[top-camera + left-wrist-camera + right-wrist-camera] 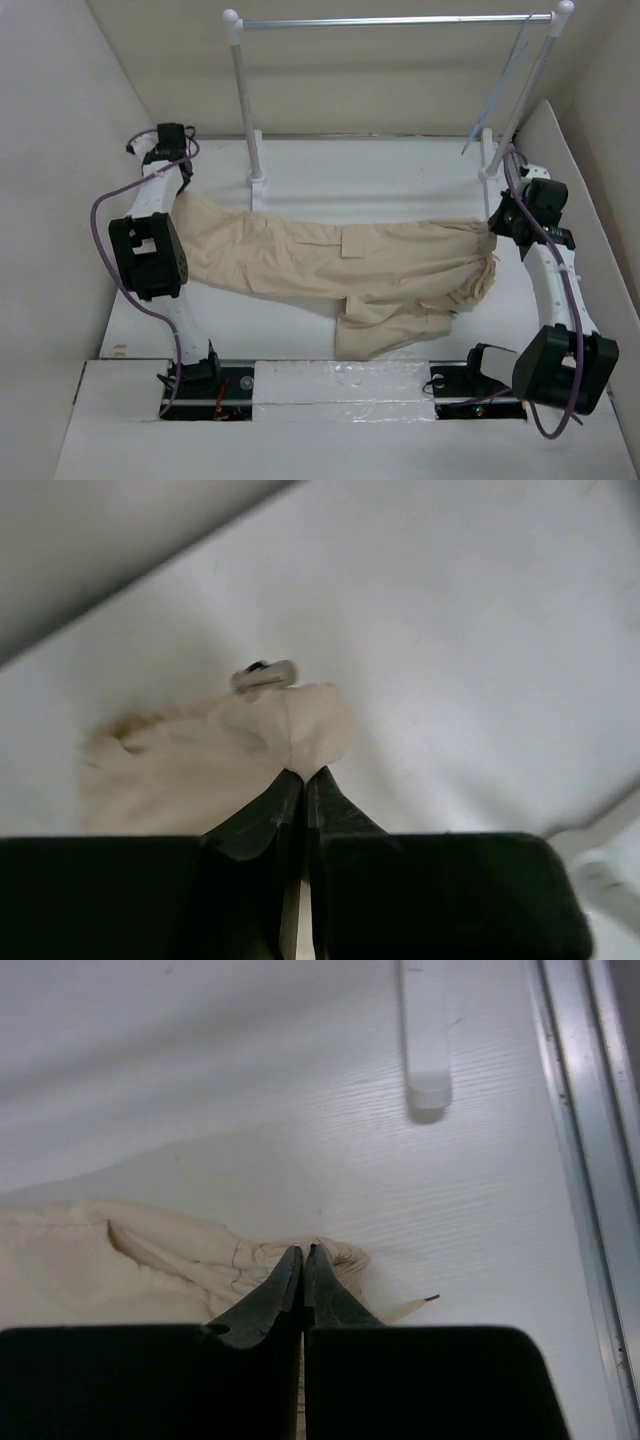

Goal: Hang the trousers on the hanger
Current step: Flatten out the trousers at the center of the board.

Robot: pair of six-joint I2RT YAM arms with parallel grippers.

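The beige trousers (330,262) lie stretched across the table between both arms. My left gripper (183,192) is shut on their left end; in the left wrist view my left gripper (303,774) pinches a fold of beige cloth (250,740). My right gripper (497,228) is shut on the bunched right end; in the right wrist view my right gripper (303,1250) pinches gathered cloth (150,1250) with a drawstring tip beside it. The pale blue-grey hanger (497,95) hangs from the right end of the rack's silver bar.
A rack with two white posts (243,105) and a silver bar (390,20) stands at the back. White walls close in left, right and behind. A white rack foot (425,1030) and a metal rail (580,1160) show in the right wrist view.
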